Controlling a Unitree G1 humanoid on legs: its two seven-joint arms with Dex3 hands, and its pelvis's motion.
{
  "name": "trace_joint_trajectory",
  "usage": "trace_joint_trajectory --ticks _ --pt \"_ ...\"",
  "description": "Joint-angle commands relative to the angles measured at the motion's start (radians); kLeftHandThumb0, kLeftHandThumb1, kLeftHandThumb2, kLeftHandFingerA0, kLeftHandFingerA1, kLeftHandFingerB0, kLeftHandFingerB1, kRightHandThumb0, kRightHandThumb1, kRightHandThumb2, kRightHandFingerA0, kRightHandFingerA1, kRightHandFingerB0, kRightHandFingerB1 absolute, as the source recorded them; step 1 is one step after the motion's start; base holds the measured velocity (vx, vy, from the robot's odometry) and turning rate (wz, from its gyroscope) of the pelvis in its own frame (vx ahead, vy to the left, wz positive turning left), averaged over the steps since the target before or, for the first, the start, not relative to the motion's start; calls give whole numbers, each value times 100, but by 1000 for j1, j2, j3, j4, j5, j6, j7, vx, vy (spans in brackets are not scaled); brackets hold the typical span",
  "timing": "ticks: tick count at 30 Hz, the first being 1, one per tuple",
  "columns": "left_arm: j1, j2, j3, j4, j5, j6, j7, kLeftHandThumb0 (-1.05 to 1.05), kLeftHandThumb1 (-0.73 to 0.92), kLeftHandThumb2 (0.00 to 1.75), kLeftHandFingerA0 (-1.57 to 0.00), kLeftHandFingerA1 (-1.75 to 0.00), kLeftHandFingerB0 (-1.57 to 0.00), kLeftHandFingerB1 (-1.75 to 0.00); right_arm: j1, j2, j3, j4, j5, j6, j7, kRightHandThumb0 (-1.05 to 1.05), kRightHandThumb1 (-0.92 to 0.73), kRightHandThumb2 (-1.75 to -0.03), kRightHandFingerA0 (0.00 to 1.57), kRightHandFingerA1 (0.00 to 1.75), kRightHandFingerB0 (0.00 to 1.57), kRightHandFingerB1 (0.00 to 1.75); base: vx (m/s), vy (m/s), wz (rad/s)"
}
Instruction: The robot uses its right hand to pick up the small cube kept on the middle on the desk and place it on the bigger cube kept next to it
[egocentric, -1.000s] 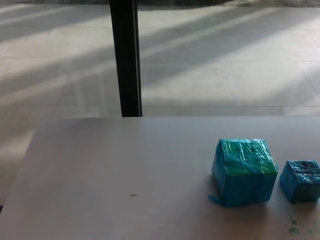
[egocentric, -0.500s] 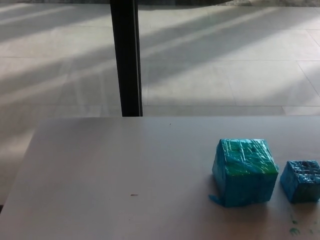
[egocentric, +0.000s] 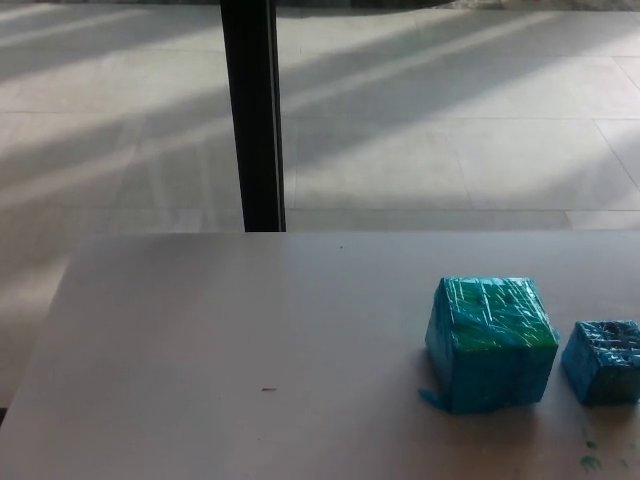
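We see the small cube (egocentric: 603, 361) cut by the right picture edge, so its far right side stays out of view. The bench (egocentric: 250, 340) runs off the bottom and right edges. The green marks (egocentric: 588, 461) near the bottom right corner are too small to identify.

A pale grey desk (egocentric: 230, 340) fills the lower part of the view. Its top is smooth and plain, with a tiny dark speck (egocentric: 268, 389) near the middle and a few small green marks (egocentric: 590, 462) at the bottom right corner. Behind the desk is a floor (egocentric: 450, 150) of big light tiles with thin lines between them. Wide bands of sunlight and soft shadow run in slanted stripes across the floor. A black post (egocentric: 252, 115) stands upright behind the far edge of the desk and goes up out of the top of the view.
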Motion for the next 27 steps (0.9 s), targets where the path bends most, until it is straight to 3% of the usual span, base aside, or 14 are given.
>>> trace_joint_trajectory --ticks 1,2,3,7,8,9,10,16,17,23,24,25,26,27 --pt "-2 16 32 5 -37 24 -22 -66 64 59 -49 -65 -64 -58 3 27 83 -82 -8 61 41 -58 -70 -87 24 48 12 40 0 0 0" --pt "-1 19 9 8 -7 3 -3 -68 67 60 -51 -63 -62 -55 -3 36 97 -92 -9 70 37 -53 -82 -63 34 42 19 30 0 0 0" --pt "-4 19 1 10 4 -1 8 -67 66 60 -50 -64 -62 -53 -2 44 123 -100 -18 60 42 -59 -66 -88 29 52 14 41 0 0 0" --pt "-16 17 31 24 -32 19 -11 -65 64 59 -58 -69 -66 -62 -7 61 222 -95 -59 33 62 -59 -62 -89 31 54 14 42 0 0 0" --pt "-7 20 27 7 -29 14 -20 -65 54 99 -46 -66 -52 -61 -17 80 256 -87 -69 16 63 -52 -75 -62 40 48 24 31 0 0 0" --pt "-2 21 25 -1 -27 13 -24 -65 54 99 -46 -66 -52 -61 -21 87 271 -84 -73 9 62 -52 -75 -62 40 48 24 31 0 0 0" --pt "-1 22 21 -2 -23 9 -22 -68 66 59 -47 -59 -62 -56 -27 94 284 -80 -78 7 60 -53 -73 -62 41 51 24 32 0 0 0" --pt "-7 25 14 16 -17 10 -11 -68 66 60 -40 -57 -58 -51 -72 133 364 -2 -106 -31 84 -54 -71 -61 42 54 25 33 0 0 0" --pt "-15 27 23 16 -27 26 -6 -67 65 60 -49 -63 -61 -53 -74 138 374 9 -110 -47 91 -54 -71 -61 42 57 25 34 0 0 0" --pt "-2 39 5 1 -15 12 -15 -68 67 60 -40 -59 -54 -49 -117 120 464 55 -165 -62 132 -63 -74 -62 34 53 22 32 0 0 0" --pt "-4 40 -1 7 -9 8 -10 -72 53 76 -37 -59 -51 -53 -124 107 488 56 -188 -58 136 -68 -58 -92 21 55 12 43 0 0 0" --pt "-5 40 -6 9 -3 3 -6 -67 68 61 -40 -58 -53 -47 -129 89 513 63 -218 -75 145 -68 -77 -62 17 46 17 28 0 0 0" --pt "-5 41 -9 7 -3 4 -5 -67 68 61 -42 -59 -54 -48 -146 67 557 71 -273 -59 133 -74 -77 -64 16 41 16 26 0 0 0" --pt "-8 44 -6 6 -10 12 -10 -66 68 61 -43 -62 -54 -51 -167 49 592 92 -304 -64 145 -81 -64 -100 1 29 10 29 0 0 0"
